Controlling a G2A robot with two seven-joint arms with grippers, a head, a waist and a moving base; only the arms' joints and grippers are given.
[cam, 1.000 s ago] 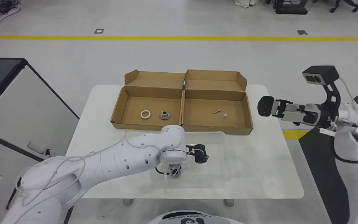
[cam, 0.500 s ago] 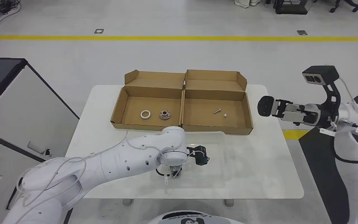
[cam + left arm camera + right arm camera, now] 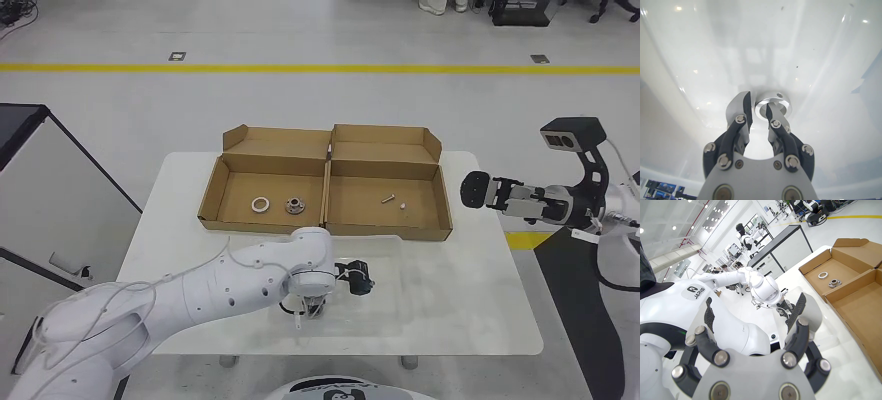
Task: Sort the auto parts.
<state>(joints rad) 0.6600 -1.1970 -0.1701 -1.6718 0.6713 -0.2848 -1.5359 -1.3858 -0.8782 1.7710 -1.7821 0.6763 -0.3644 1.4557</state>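
A silver collar ring point(image 3: 773, 106) with a threaded side hole lies in the white tray point(image 3: 696, 47) at the table's front. My left gripper point(image 3: 757, 101) points down at it, open, with one finger inside the ring's bore and the other just outside its wall. From above, the left gripper point(image 3: 309, 309) sits near the tray's point(image 3: 385, 295) middle. My right gripper point(image 3: 470, 188) hangs open and holds nothing, off the table's right edge. The cardboard box point(image 3: 327, 210) has two compartments: the left one holds a flat ring point(image 3: 260, 204) and a flanged hub point(image 3: 294, 205), the right one a screw point(image 3: 388, 198) and a small pin point(image 3: 402, 205).
The box's lids point(image 3: 335, 140) stand open along the table's far side. A dark cabinet point(image 3: 30, 200) stands left of the table. Bare tabletop point(image 3: 470, 280) lies right of the tray.
The left wrist has shifted only slightly over the tray. The right arm and the parts in the box have stayed put.
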